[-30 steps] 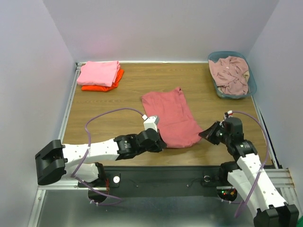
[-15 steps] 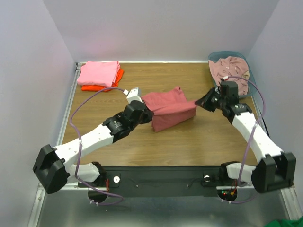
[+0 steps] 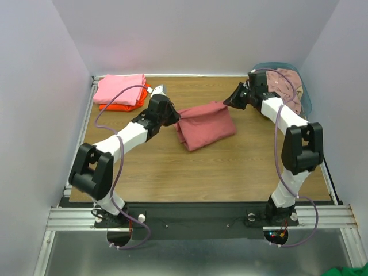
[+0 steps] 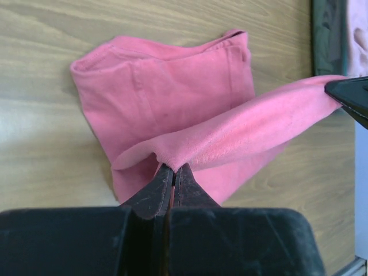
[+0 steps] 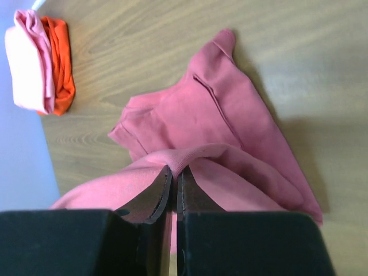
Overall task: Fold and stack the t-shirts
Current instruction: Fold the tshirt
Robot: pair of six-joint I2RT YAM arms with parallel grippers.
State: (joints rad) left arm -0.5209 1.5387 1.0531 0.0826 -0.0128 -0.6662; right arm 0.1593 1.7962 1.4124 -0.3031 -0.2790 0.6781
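A dusty coral-red t-shirt (image 3: 205,127) lies doubled over in the middle of the wooden table, its upper edge lifted and stretched between both grippers. My left gripper (image 3: 172,118) is shut on the shirt's left end; in the left wrist view (image 4: 172,168) cloth bunches between the closed tips. My right gripper (image 3: 227,102) is shut on the right end, and the right wrist view (image 5: 174,171) shows the same pinch. A folded bright pink t-shirt (image 3: 119,89) rests on a folded orange t-shirt (image 3: 123,106) at the back left. A pale dusty-pink t-shirt (image 3: 284,82) sits crumpled in the basket.
The blue-grey plastic basket (image 3: 306,103) stands in the back right corner, just behind my right arm. White walls close the table on three sides. The pink-and-orange stack sits close to my left wrist.
Both grippers have carried the coral-red shirt's near edge from the front of the table toward the back, folding the shirt over itself. Both arms now reach far forward.
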